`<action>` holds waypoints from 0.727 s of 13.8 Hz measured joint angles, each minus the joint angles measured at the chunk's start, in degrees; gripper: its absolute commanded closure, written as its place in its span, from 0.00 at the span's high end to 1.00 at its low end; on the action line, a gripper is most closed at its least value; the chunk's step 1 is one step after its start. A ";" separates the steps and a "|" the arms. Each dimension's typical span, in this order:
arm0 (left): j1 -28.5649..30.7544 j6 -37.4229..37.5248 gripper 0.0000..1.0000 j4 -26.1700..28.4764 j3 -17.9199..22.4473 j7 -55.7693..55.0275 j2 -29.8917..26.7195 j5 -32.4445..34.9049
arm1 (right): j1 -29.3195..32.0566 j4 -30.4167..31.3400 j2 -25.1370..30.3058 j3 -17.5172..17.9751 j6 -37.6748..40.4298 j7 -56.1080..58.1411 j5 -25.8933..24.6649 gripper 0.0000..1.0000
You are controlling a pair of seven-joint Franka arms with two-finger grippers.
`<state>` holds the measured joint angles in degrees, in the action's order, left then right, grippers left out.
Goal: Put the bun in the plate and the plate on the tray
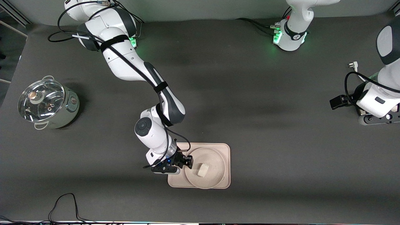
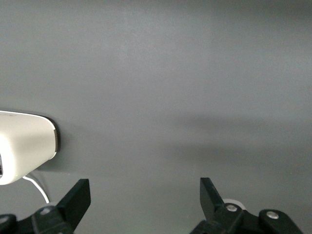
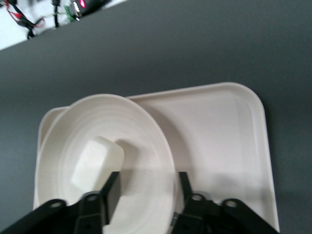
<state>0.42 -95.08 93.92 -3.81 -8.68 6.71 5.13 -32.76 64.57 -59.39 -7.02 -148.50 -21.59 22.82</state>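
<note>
Front view: the right end effector (image 1: 186, 162) straddles the plate's (image 1: 215, 162) rim, on the tray (image 1: 226, 150); the bun (image 1: 202, 170) lies in the plate. The left end effector (image 1: 379, 118) waits above the counter (image 1: 265, 109).

Left wrist view: its fingers (image 2: 78, 197) gape empty.

Right wrist view: fingers (image 3: 109, 192) bracket the rim, parted.

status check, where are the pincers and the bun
Right pincer astride the plate rim, fingers apart. Left pincer open, waiting over bare table. Bun in plate, plate on tray. Nothing in the way.
</note>
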 measured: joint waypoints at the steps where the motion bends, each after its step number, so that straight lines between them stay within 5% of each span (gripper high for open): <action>1: 0.02 0.00 1.00 0.00 0.00 0.00 0.02 0.00 | 0.05 -0.52 0.44 -0.03 -0.01 0.00 0.00 1.00; 7: 0.27 0.00 1.00 -0.01 0.20 1.54 0.15 0.01 | 1.26 -0.45 10.51 -3.84 17.86 3.20 -0.70 1.00; 10: 0.27 0.00 1.00 -0.02 0.21 1.80 0.16 0.01 | 1.76 7.64 21.31 -9.88 27.53 15.08 -0.75 1.00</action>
<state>0.69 -95.08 93.90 -3.60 -6.89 6.87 5.14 -31.00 72.21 -38.08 -16.90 -120.98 -6.50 22.07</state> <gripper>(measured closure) 0.000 0.000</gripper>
